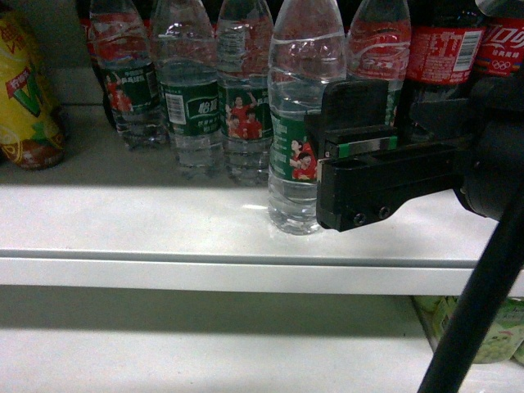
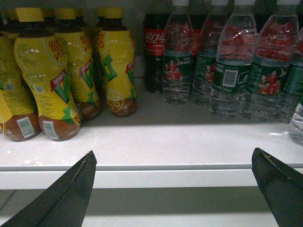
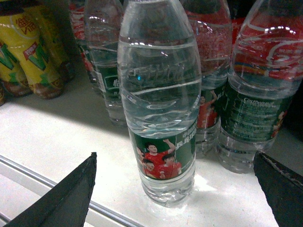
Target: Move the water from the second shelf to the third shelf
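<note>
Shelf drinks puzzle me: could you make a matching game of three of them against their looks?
Things:
1. front water bottle
2. cola bottle
3. tea bottles

Looks:
A. yellow wrap, yellow cap
B. clear, green label with people in red
C. dark, red label

Pairs: 1-B, 2-C, 3-A
</note>
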Robot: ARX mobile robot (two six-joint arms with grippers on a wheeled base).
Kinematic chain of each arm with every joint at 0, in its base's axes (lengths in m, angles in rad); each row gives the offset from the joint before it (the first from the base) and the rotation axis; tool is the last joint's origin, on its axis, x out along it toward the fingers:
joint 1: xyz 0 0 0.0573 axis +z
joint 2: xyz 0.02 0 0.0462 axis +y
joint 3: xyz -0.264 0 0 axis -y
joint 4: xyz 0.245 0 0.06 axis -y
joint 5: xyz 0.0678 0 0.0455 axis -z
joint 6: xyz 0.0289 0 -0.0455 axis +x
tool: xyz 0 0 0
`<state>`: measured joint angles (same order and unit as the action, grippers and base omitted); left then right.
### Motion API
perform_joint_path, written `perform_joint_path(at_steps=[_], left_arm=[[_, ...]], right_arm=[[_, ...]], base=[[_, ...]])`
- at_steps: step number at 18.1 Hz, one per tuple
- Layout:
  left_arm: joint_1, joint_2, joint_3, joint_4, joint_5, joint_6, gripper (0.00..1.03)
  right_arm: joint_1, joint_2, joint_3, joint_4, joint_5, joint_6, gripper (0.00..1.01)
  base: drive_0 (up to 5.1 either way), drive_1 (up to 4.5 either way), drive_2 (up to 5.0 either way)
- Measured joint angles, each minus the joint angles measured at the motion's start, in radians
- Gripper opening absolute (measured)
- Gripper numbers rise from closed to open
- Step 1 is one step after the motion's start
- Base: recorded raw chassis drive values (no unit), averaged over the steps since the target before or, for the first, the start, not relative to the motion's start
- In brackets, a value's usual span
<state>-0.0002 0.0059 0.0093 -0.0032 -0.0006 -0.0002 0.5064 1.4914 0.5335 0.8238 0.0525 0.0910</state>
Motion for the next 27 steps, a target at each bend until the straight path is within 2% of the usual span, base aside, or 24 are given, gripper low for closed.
perform_joint_path(at_steps=[7, 15, 27], left_arm=[[0.000, 0.000, 0.000, 0.000, 0.000, 0.000, 0.98], [0.000, 0.000, 0.000, 0.000, 0.000, 0.000, 0.98], [0.000, 0.000, 0.000, 0.000, 0.000, 0.000, 0.98]], right_arm=[[0.033, 0.084, 0.074, -0.018, -0.001, -0.032, 0.98], [0.056, 0.177, 0.177, -0.040, 0.028, -0.032, 0.98], [0.063, 0.302, 0.296, -0.072, 0.076, -0.032, 0.98]], base=[[0.0, 0.00, 0.0], [0.0, 0.00, 0.0], [0.0, 0.00, 0.0]])
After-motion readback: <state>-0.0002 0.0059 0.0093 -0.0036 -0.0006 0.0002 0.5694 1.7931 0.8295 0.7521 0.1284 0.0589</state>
